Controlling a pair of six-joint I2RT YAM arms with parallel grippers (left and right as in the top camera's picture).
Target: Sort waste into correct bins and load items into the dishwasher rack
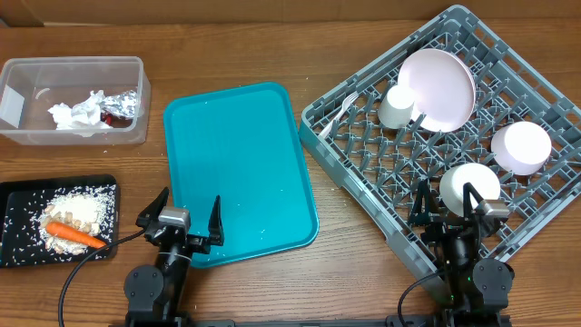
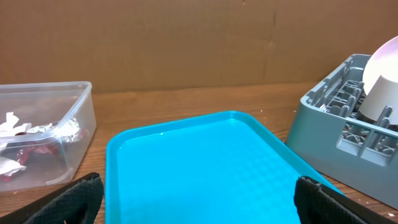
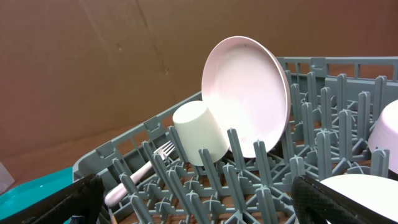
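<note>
The grey dishwasher rack [image 1: 363,195] at the right holds the white plate [image 1: 438,88] on edge, the white cup [image 1: 397,106], two white bowls [image 1: 521,146] [image 1: 469,184] and the white fork [image 1: 343,111]. The clear tub [image 1: 73,68] at the top left holds crumpled napkins [image 1: 77,113] and the foil wrapper [image 1: 123,106]. The black tray [image 1: 18,195] holds the carrot [image 1: 74,235], pasta and rice [image 1: 82,207]. My left gripper [image 1: 182,223] is open and empty over the near edge of the teal tray [image 1: 236,163]. My right gripper [image 1: 449,204] is open and empty over the rack's near side. No chopsticks show.
Brown cardboard walls stand behind the table in both wrist views. The teal tray [image 2: 205,168] lies between the bins and the rack [image 2: 336,124]. In the right wrist view the plate [image 3: 249,93], cup [image 3: 199,134] and fork [image 3: 140,174] stand among the pegs.
</note>
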